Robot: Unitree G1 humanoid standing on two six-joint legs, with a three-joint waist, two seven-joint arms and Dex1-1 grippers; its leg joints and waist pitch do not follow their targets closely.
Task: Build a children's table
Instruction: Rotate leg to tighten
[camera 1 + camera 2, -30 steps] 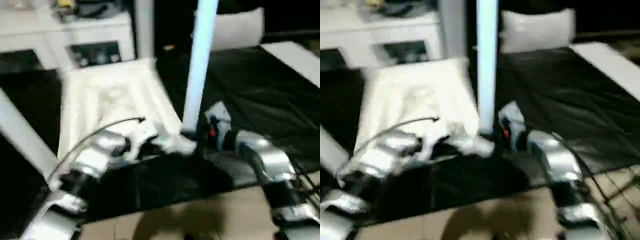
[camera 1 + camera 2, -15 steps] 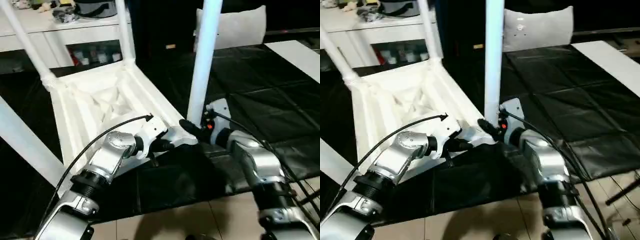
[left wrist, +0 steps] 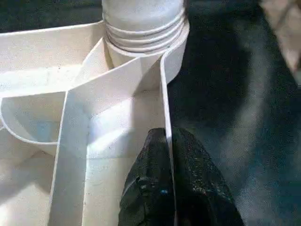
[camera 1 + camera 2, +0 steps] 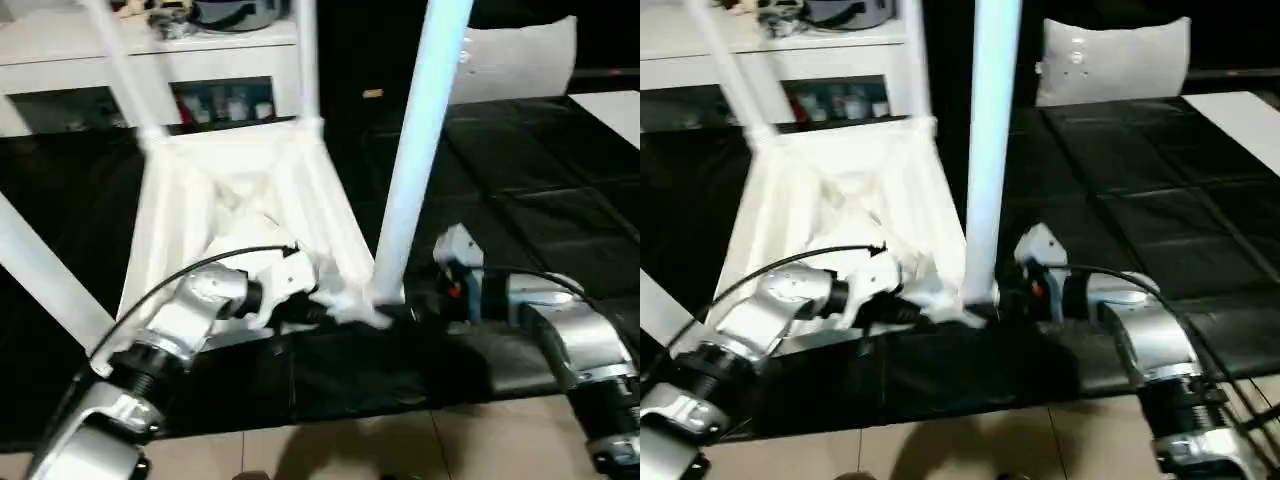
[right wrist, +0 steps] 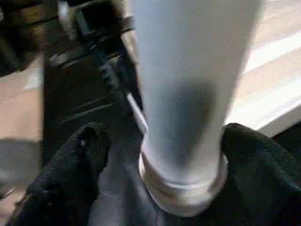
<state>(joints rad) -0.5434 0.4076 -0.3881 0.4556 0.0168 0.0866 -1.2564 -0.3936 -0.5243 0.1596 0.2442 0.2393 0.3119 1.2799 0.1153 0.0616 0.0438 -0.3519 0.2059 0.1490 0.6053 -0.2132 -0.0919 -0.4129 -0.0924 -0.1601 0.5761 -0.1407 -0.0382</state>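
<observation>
The white tabletop [image 4: 230,190] lies upside down on the black mat, its ribbed underside up. A long white leg [image 4: 415,150] stands upright in the near right corner socket [image 3: 141,28]. Two more legs [image 4: 125,70] [image 4: 305,60] rise at the far corners, and another [image 4: 40,270] slants at the left. My left gripper [image 3: 167,136] is shut on the tabletop's thin rim wall just beside that socket. My right gripper [image 5: 164,155] stands open around the base of the near leg, one finger [image 5: 70,174] well clear of it, the other finger [image 5: 254,160] close beside it.
A white cabinet [image 4: 150,50] with odds and ends stands behind the tabletop. A white cushion [image 4: 520,60] and a white board [image 4: 610,105] lie at the back right on the black mat [image 4: 520,200]. Beige floor [image 4: 350,450] runs along the near edge.
My right gripper's fingers have spread wider around the near leg's base. The left gripper keeps its pinch on the rim. The head view has shifted.
</observation>
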